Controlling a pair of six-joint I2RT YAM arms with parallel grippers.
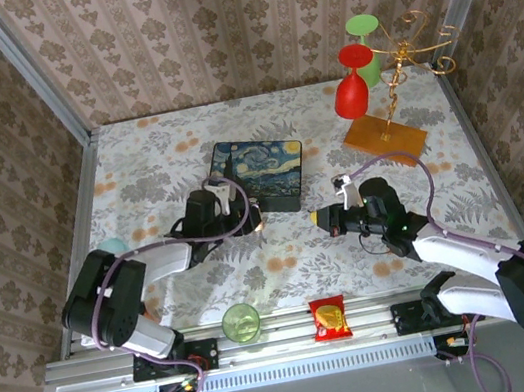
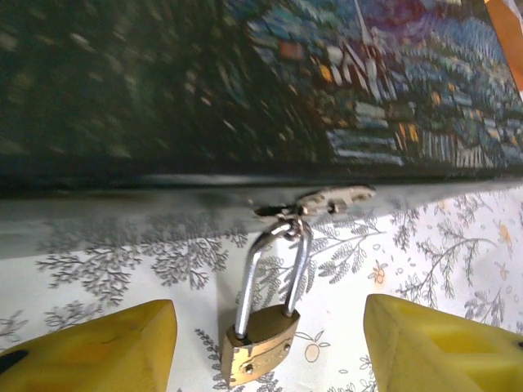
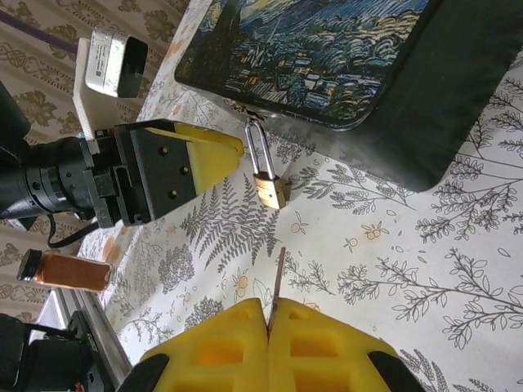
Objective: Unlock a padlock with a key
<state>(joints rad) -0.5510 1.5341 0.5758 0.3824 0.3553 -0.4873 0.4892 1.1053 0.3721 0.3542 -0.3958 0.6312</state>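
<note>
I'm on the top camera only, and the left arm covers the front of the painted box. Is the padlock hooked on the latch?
Observer: Yes. In the left wrist view, the padlock hangs by its shackle from the latch on the front of the box.
Operator: Where are the left fingers around it?
Observer: The left gripper is open, with one finger on each side of the padlock. Neither finger touches it.
Operator: And the key?
Observer: The right gripper is shut on the key. I see it edge-on, pointing toward the padlock with a gap between them.
</note>
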